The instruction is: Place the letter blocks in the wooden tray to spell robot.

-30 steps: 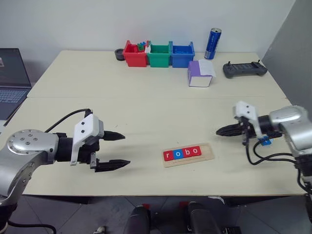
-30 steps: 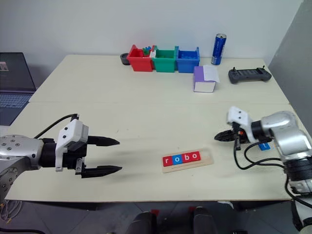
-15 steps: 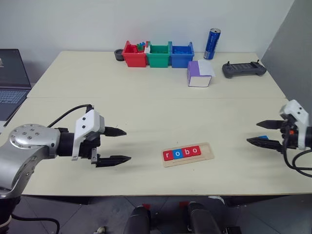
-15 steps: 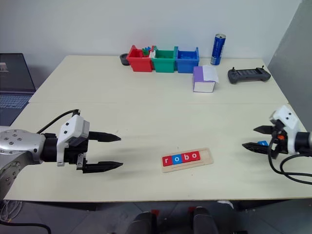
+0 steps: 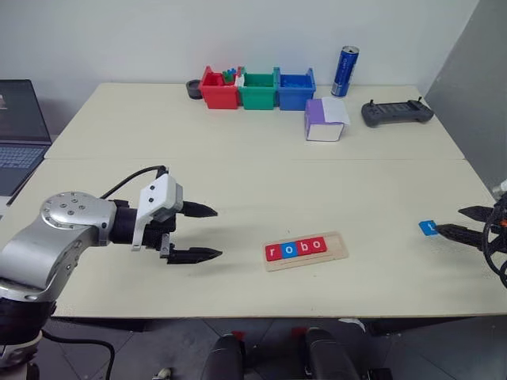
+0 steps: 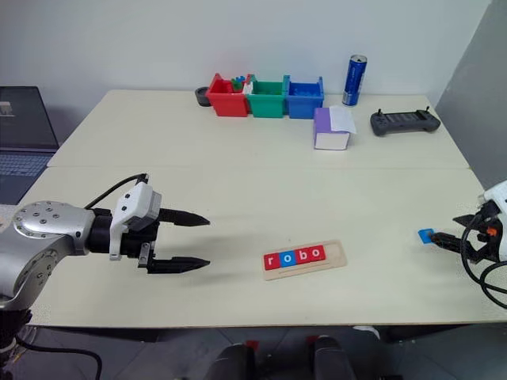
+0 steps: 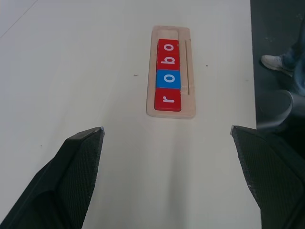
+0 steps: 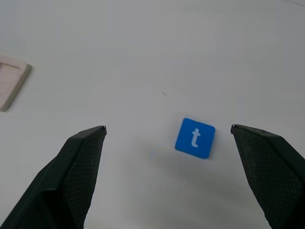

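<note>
The wooden tray [image 5: 334, 251] lies near the table's front edge with several letter blocks in it, reading r, o, b, o: red r [image 7: 167, 99], blue o [image 7: 168, 79], red b [image 7: 167, 61], red o [image 7: 168, 46]. A blue block with a white t [image 8: 195, 138] lies flat on the table at the far right [image 5: 428, 227]. My right gripper [image 5: 467, 222] is open just right of the t block, not touching it. To the left of the tray, my left gripper [image 5: 206, 232] hangs open and empty, pointing toward it.
Red [image 5: 218, 91], green [image 5: 258, 90] and blue [image 5: 295, 90] bins stand in a row at the back. A blue can [image 5: 344, 70], a purple-and-white box [image 5: 324, 120] and a dark controller [image 5: 397, 112] are at the back right. A laptop [image 5: 20, 138] is at the far left.
My right gripper swung right and opened; the blue t block it covered now lies on the table. The left gripper crept slightly toward the tray.
</note>
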You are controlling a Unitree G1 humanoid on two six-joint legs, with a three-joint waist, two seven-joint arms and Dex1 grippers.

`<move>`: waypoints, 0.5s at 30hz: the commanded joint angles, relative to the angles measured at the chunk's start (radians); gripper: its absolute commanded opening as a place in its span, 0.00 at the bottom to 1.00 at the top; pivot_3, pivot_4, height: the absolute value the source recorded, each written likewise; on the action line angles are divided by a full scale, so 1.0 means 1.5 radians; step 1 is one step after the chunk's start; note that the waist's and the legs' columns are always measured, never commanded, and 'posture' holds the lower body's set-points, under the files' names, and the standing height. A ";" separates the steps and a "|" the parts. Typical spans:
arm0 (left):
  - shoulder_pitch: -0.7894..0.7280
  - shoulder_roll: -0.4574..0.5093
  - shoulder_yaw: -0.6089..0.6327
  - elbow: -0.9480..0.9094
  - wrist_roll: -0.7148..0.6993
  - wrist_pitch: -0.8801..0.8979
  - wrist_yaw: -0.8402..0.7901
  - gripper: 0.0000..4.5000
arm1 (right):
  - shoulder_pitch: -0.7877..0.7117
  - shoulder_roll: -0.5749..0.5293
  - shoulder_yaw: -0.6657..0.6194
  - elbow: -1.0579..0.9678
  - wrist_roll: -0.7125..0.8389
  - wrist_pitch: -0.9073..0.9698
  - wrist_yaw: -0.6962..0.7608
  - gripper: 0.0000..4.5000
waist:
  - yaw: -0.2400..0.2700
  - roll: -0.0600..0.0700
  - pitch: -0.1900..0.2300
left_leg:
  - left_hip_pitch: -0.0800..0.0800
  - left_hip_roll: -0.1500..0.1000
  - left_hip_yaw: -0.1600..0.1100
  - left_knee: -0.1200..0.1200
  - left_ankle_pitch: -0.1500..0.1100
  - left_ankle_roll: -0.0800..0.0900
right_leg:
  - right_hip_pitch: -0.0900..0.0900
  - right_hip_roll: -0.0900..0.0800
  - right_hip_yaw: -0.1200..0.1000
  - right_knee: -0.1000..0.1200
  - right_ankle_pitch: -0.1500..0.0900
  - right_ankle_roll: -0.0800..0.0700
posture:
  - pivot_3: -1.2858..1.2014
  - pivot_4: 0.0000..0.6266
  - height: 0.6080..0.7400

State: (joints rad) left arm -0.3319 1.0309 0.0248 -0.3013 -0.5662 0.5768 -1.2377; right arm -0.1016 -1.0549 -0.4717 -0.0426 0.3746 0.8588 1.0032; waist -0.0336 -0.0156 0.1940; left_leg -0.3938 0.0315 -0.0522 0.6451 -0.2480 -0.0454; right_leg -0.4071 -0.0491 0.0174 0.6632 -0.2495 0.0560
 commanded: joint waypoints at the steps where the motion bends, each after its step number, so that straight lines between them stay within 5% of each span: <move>1: -0.023 -0.008 -0.006 0.007 0.009 -0.017 -0.012 1.00 | -0.014 -0.010 -0.024 0.000 -0.013 0.007 -0.056 0.99 | 0.000 0.000 0.000 | 0.000 0.000 0.000 0.000 0.000 0.000 | 0.000 0.000 0.000 0.000 0.000 0.000 | 0.52 0.24 1.00; 15: -0.029 -0.012 -0.001 0.002 0.022 -0.020 -0.022 1.00 | -0.121 0.041 0.051 0.069 -0.008 0.096 -0.176 0.99 | 0.000 0.000 0.000 | 0.000 0.000 0.000 0.000 0.000 0.000 | 0.000 0.000 0.000 0.000 0.000 0.000 | 0.52 0.24 1.00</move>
State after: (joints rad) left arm -0.3783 0.9969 -0.0096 -0.2703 -0.5279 0.5569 -1.2695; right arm -0.2625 -0.9814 -0.3826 0.0512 0.3659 1.0170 0.7526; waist -0.0338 -0.0153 0.1940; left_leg -0.3944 0.0314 -0.0520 0.6449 -0.2479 -0.0454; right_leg -0.4071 -0.0491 0.0179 0.6626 -0.2492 0.0564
